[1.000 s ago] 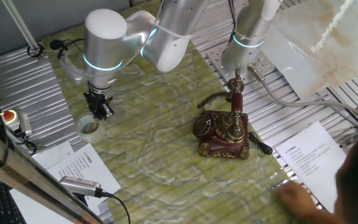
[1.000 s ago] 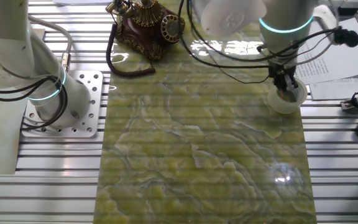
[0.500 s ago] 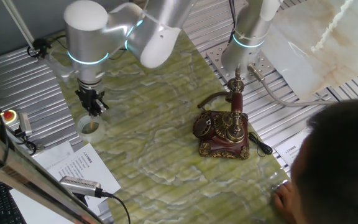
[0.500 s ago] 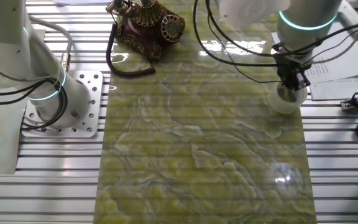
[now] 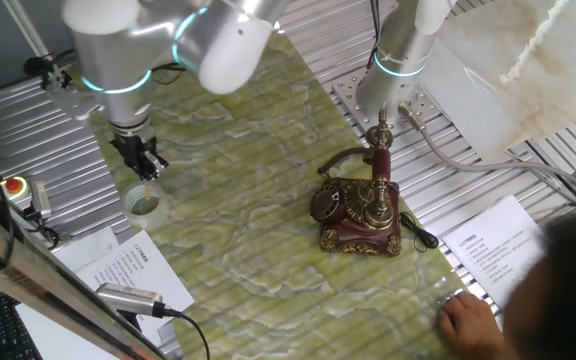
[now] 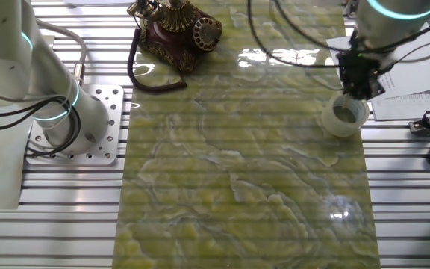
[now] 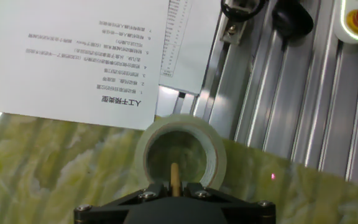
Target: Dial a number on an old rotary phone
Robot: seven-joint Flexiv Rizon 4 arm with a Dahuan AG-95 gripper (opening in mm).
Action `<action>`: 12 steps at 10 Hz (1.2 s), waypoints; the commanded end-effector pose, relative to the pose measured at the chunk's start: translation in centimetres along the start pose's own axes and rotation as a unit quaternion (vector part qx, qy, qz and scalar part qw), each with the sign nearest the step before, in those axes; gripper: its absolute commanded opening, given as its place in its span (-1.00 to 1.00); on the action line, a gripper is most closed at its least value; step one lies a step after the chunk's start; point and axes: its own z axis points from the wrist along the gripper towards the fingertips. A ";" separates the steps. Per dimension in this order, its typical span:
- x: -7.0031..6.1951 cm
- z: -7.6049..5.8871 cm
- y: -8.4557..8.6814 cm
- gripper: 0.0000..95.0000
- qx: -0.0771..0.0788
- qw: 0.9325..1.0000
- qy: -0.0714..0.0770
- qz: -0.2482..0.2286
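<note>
The old rotary phone [image 5: 358,212] stands on the green marbled mat, dark red-brown with brass trim, its handset upright on the cradle; it also shows at the top edge [image 6: 178,26]. My gripper [image 5: 145,168] hangs far from it at the mat's opposite end, just above a clear tape roll [image 5: 143,202]. In the hand view the gripper [image 7: 174,186] is shut on a thin wooden stick [image 7: 174,177] that points into the tape roll's [image 7: 180,152] hole. From the other side the gripper [image 6: 358,91] sits over the roll [image 6: 343,117].
Printed sheets [image 7: 86,56] lie by the roll on the slatted aluminium table. A red emergency button [image 5: 13,186] is at the left. A second arm's base [image 6: 77,123] stands by the mat. A person's hand [image 5: 473,320] rests near papers at the lower right.
The arm has lifted the gripper a little, still above the tape roll. The person's head is still in view at the right edge.
</note>
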 end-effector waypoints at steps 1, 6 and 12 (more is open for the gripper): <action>-0.1 -2.2 0.8 -1.00 -0.015 0.999 0.032 -0.008; 0.6 -5.4 4.1 -1.00 -0.072 0.994 0.074 0.033; 1.4 -4.9 10.3 -1.00 -0.118 0.984 0.111 0.079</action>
